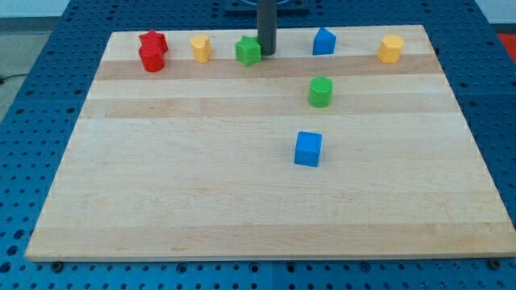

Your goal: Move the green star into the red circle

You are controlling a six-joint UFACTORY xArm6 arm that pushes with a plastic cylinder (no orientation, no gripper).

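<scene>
The green star [248,51] lies near the view's top edge of the wooden board [201,209], a little left of centre. My tip [267,53] stands right against the star's right side. The red circle [151,59] is a red cylinder block at the top left, touching a red star [153,40] just behind it. A yellow block [201,48] lies between the red circle and the green star.
A blue block with a pointed top [323,41] and a yellow block [391,48] sit along the top at the right. A green cylinder [320,92] and a blue cube [308,149] lie near the middle.
</scene>
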